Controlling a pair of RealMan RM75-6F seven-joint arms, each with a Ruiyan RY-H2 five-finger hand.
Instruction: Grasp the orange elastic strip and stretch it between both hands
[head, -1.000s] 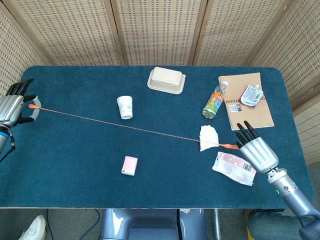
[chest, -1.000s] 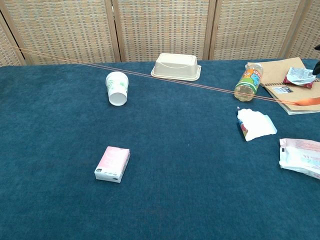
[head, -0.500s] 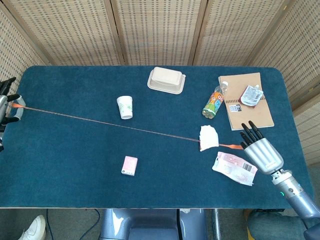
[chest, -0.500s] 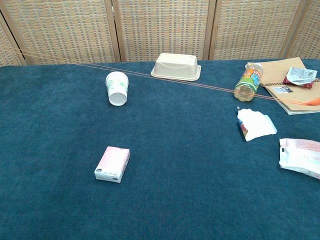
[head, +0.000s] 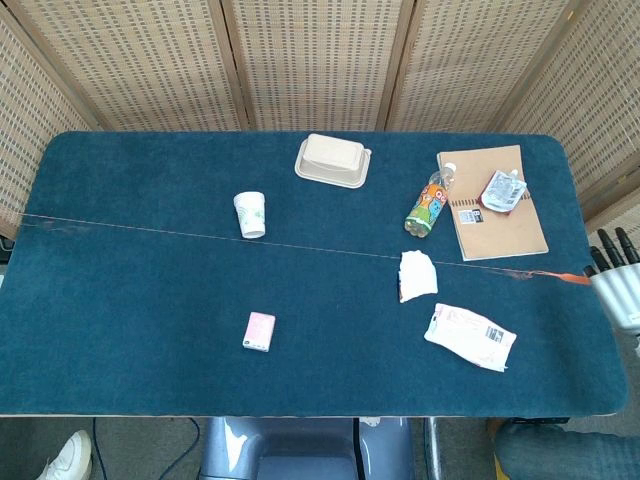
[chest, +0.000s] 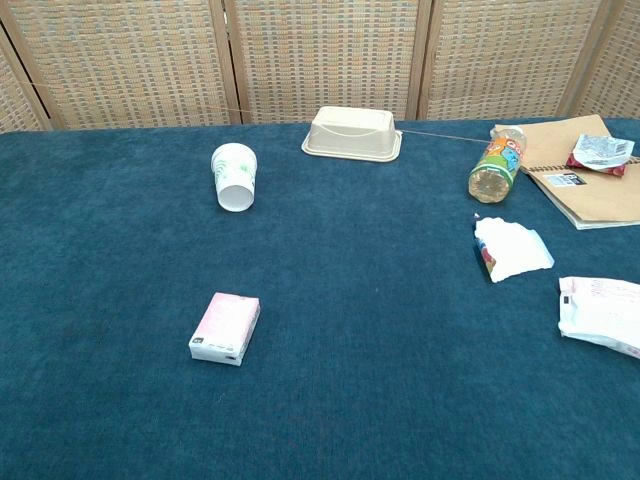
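The orange elastic strip (head: 300, 246) spans the table (head: 120, 320) edge to edge, drawn to a thin line, so the stretch looks essentially complete. The right hand (head: 618, 285), fingers clamped on the strip's end, sits past the table's right edge. The left hand is out of frame. A second earlier both hands were over the table, closer together.

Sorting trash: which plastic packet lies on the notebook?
The small crumpled packet with red edges; the larger pink-white packet lies on the bare table.
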